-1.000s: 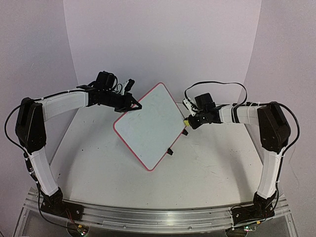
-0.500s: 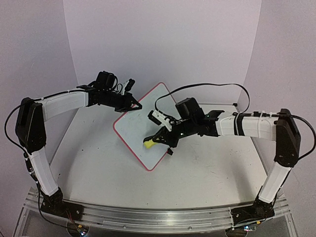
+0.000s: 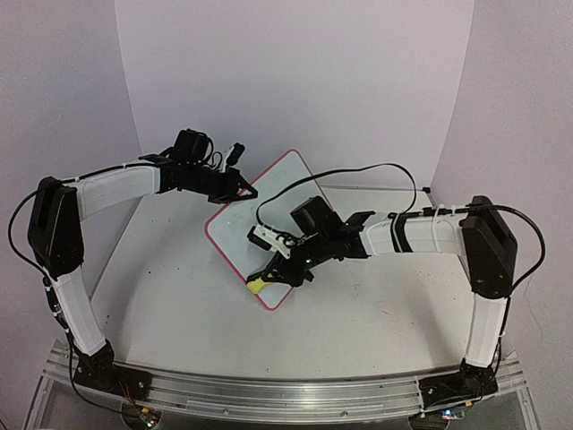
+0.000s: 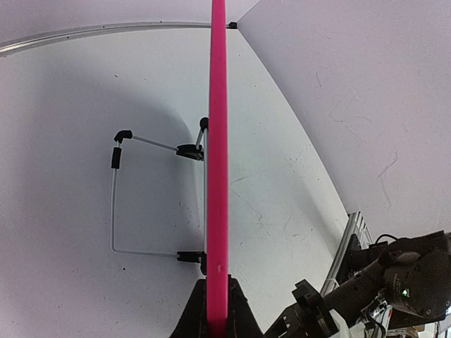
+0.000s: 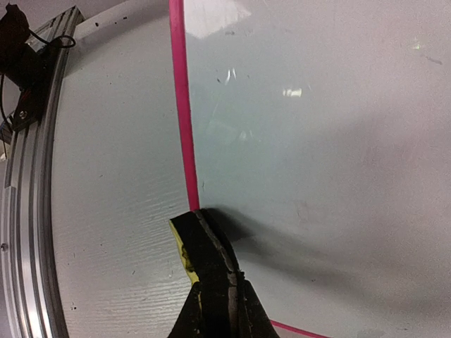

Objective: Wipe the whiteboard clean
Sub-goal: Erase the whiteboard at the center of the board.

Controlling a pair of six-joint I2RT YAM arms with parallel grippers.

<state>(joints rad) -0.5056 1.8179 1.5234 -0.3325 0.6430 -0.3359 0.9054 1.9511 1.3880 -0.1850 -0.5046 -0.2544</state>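
The whiteboard, white with a thin pink-red frame, stands tilted on the table. My left gripper is shut on its upper left edge. In the left wrist view the frame runs edge-on out of the shut gripper, with the wire stand and black feet behind. My right gripper is shut on a small yellow-and-black eraser block. In the right wrist view the block presses at the board's frame near a lower corner. The board face shows only faint smudges.
An aluminium rail runs along the table's near edge and also shows in the right wrist view. White walls close in the back and sides. The right arm shows low in the left wrist view.
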